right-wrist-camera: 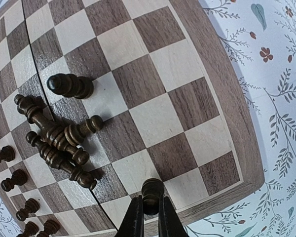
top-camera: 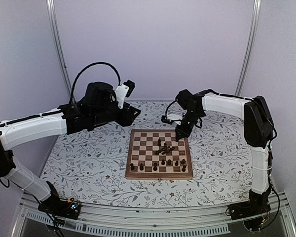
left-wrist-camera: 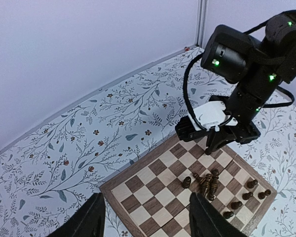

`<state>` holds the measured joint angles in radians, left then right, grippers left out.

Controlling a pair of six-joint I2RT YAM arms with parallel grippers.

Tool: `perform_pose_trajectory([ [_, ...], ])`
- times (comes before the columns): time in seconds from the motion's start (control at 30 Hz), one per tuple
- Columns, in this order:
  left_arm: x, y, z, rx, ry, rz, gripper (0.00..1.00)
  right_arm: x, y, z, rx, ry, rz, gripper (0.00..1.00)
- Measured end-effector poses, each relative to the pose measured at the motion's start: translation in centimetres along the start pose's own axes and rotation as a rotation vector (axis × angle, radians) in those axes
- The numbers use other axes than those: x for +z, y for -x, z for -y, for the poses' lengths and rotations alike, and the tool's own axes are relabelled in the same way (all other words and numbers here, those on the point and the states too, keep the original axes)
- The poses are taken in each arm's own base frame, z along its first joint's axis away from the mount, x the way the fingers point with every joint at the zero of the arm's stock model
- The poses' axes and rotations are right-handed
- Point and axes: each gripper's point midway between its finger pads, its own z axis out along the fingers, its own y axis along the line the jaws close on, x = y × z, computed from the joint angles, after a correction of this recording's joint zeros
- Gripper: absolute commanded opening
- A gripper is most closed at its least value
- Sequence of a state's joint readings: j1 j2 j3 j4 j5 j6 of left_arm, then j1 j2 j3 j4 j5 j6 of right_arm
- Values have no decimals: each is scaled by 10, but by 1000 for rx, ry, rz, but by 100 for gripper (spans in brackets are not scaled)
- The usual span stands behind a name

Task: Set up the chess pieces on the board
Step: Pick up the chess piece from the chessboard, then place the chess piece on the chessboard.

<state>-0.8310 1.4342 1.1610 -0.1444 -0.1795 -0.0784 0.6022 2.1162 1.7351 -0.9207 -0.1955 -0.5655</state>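
Observation:
The wooden board lies in the middle of the floral table. My right gripper is shut on one dark chess piece, held upright over the board's far right corner squares. Several pieces lie tumbled in a pile, which also shows in the top view. One piece stands beside the pile. Several more pieces stand on the near rows. My left gripper is open and empty, hovering above the board's far left corner.
The floral table surface surrounds the board on all sides. Pale walls and two metal posts close the back. In the left wrist view the right arm hangs over the board's far edge.

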Motion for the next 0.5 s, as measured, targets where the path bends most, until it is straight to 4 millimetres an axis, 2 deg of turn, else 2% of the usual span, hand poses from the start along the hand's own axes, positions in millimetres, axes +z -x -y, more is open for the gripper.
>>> perform_pose_trajectory([
  [0.07,0,0,0,0,0,0,60,0,2,-3,-13,0,0,6],
  [0.17,0,0,0,0,0,0,60,-1,8,-18,-52,14,-1,6],
  [0.37,0,0,0,0,0,0,60,-14,35,-82,-204,76,39,7],
  [0.5,0,0,0,0,1,0,60,-14,44,-119,-284,125,45,7],
])
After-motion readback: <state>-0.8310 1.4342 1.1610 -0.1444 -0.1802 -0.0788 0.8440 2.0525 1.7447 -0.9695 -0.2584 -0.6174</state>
